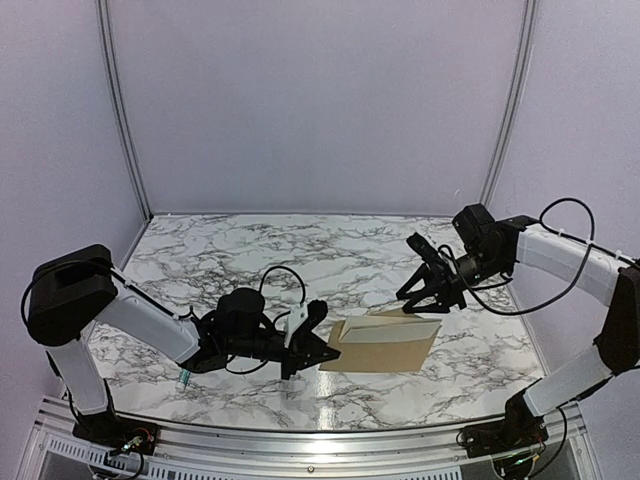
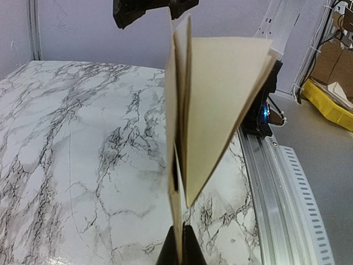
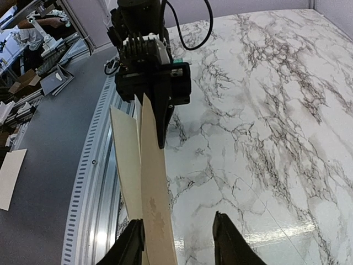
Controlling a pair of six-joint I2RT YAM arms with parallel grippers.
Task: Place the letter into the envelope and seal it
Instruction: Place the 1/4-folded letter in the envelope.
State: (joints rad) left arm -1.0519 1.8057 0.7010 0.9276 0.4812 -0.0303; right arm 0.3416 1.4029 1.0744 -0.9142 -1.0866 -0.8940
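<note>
Okay, plain tan-brown kraft paper envelope [image 1: 385, 352] is held up right of centre over the white marble-patterned counter [image 1: 230, 260], roughly upright on edge. A paler strip runs along its far edge; flap or letter, can't say. The cream bordered letter can't be picked out apart from the envelope in any view.

Left gripper [image 1: 325, 352] is clamped tight on the envelope's left edge, fingers pinched together on the paper. From the left wrist the envelope shows edge-on, layers fanned apart, triangular flap standing away from the body.

Right gripper [image 3: 179, 234] is at the envelope's far right corner, fingers spread apart and holding nothing. From its wrist view the paper runs just beside one finger [image 3: 135, 243], the other well clear.

Both arms reach in from the near edge. Silver aluminium rail [image 1: 300, 440] runs along the front of the counter, with pale lilac wall panels [image 1: 320, 100] behind.
</note>
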